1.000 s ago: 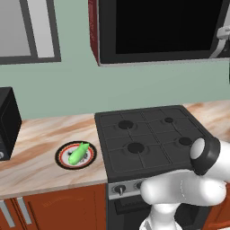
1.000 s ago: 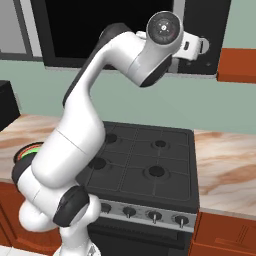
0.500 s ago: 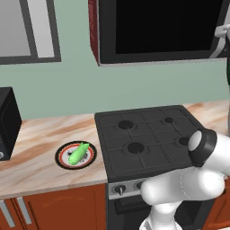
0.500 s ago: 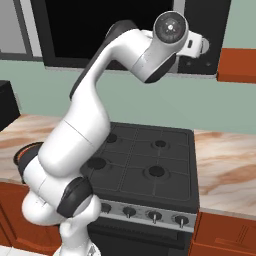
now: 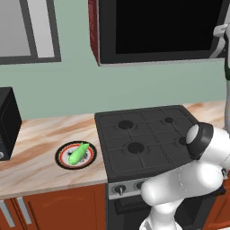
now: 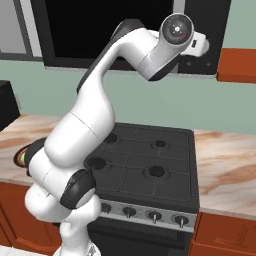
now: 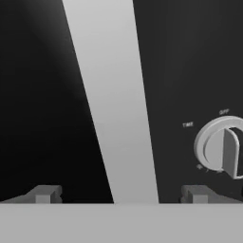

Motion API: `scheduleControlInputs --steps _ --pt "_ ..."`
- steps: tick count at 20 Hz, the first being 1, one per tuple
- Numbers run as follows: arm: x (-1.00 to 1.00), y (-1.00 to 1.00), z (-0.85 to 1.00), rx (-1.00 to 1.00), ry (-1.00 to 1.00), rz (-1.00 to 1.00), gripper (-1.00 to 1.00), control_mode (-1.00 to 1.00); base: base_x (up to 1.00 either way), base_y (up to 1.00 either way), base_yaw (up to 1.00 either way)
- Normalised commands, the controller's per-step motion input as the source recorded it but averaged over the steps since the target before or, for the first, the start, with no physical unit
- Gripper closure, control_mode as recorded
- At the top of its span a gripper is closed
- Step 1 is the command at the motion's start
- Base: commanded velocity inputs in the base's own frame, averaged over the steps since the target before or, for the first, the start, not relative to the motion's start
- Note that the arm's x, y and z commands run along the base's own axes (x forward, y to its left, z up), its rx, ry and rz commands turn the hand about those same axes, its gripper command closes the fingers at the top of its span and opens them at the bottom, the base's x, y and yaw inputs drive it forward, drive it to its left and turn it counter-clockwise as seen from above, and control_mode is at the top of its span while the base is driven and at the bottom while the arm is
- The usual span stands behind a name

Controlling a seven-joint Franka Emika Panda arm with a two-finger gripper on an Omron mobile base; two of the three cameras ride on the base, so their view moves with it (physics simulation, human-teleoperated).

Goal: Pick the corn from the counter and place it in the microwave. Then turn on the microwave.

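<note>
Claw [image 7: 118, 194] nearer microwave [image 7: 47, 95], corn [image 5: 78, 153] well apart.

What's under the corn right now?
The corn lies on a round black-and-red-rimmed plate, which sits on the counter left of the stovetop. The plate's middle is covered by the corn.

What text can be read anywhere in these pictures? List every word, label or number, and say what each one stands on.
"TIME": on the microwave front panel, up and left of the silver dial.
A second short word above the dial, near its upper right: too blurred to read.
Small marks below and left of the dial: too small to read.
Stove knobs: no readable marking.
</note>
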Motion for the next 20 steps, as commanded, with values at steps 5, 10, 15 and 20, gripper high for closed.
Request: scheduleControlInputs --steps 5,10,15,20 --pt "0.18 -0.09 0.0 0.0 0.0 0.02 -1.0 -1.0 0.0 0.0 0.0" --pt "0.16 -0.07 0.0 0.0 0.0 0.02 -1.0 -1.0 0.0 0.0 0.0" --pt "0.12 -0.04 0.0 0.0 0.0 0.02 -1.0 -1.0 0.0 0.0 0.0" --pt "0.08 0.0 0.0 0.0 0.0 0.02 -1.0 -1.0 0.0 0.0 0.0"
